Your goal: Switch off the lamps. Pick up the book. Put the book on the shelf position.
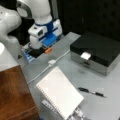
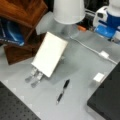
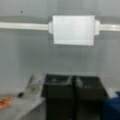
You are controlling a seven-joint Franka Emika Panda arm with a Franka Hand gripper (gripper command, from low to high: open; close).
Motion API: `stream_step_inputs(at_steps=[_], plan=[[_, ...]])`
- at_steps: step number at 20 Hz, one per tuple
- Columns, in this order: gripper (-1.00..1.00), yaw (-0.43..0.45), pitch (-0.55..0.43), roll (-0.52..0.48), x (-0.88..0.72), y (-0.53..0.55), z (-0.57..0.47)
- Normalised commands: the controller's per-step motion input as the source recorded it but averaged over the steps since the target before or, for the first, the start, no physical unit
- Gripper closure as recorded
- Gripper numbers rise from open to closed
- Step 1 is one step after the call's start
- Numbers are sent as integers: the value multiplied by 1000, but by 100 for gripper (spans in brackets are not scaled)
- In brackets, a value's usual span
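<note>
The book (image 1: 60, 93) (image 2: 50, 53), a white spiral-bound notebook, leans tilted on a small metal stand (image 2: 35, 78) in both front views. The shelf position, a reddish-brown wooden block (image 1: 15, 95) (image 2: 23, 11), stands beside it. My gripper (image 1: 37, 52) hangs low over the table at a front view's upper left, well away from the book. In the wrist view its two black fingers (image 3: 58, 91) sit pressed together, shut on nothing. Just ahead of them lies a white inline switch (image 3: 73, 30) (image 1: 51, 62) (image 2: 103, 54) on a white cable.
A white lamp shade (image 2: 68, 11) stands behind the book. A flat black box (image 1: 97, 50) (image 2: 107, 100) with a white label (image 1: 85, 55) fills one side. A black pen (image 1: 91, 92) (image 2: 63, 91) lies on the grey table. An orange piece (image 1: 48, 50) is near the gripper.
</note>
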Motion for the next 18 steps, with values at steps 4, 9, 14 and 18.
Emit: stream_step_inputs(at_steps=[4, 9, 14, 18], plan=[[-100, 29, 90, -10, 116, -54, 134], [-100, 41, 126, -14, 151, -74, 200], [-100, 48, 181, -30, 210, -77, 303], [-100, 55, 220, -57, 257, -73, 318]])
